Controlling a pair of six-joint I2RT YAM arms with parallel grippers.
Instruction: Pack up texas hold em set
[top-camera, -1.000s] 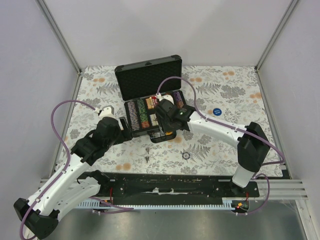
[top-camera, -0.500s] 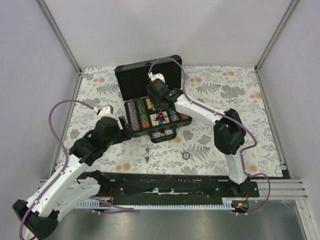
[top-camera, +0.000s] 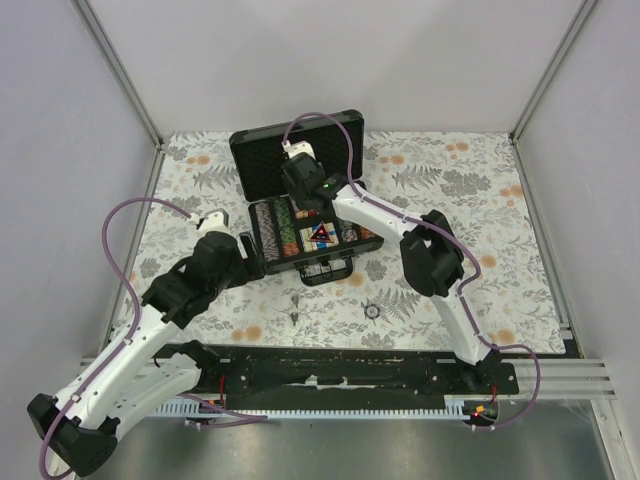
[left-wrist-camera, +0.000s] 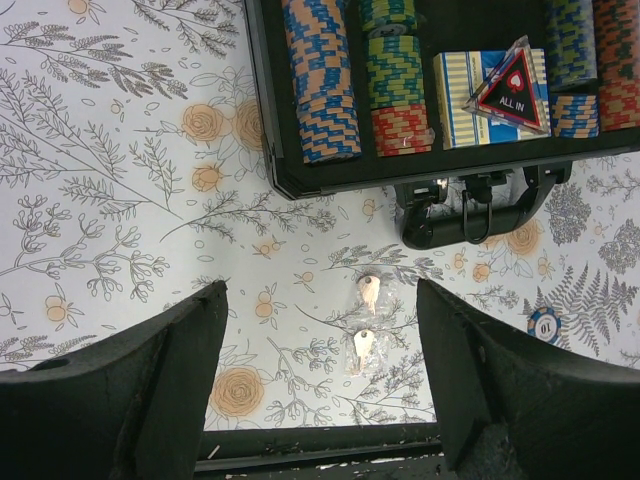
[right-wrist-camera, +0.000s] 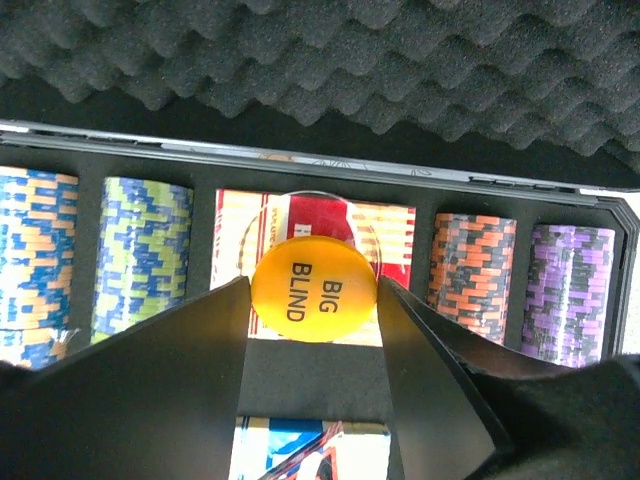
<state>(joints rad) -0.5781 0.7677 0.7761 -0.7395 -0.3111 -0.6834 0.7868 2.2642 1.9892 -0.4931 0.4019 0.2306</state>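
Observation:
The black case (top-camera: 300, 150) lies open mid-table, its foam lid up at the back. Rows of striped chips (left-wrist-camera: 318, 80) fill it, with a red deck (right-wrist-camera: 395, 230), a blue deck (right-wrist-camera: 300, 450) and a triangular ALL IN button (left-wrist-camera: 510, 90). My right gripper (top-camera: 305, 205) hovers over the case's back row and is shut on a yellow BIG BLIND button (right-wrist-camera: 313, 285), held above the red deck. My left gripper (left-wrist-camera: 320, 390) is open and empty, over the cloth by the case's front left corner (top-camera: 245, 258).
Two small keys in a clear bag (left-wrist-camera: 365, 320) lie on the floral cloth in front of the case handle (left-wrist-camera: 470, 205). A loose chip (top-camera: 372, 311) lies near the front. A blue round button (top-camera: 433, 225) lies right of the case.
My right gripper has moved from the case's front right to its back row, over the red deck. The left arm has barely moved.

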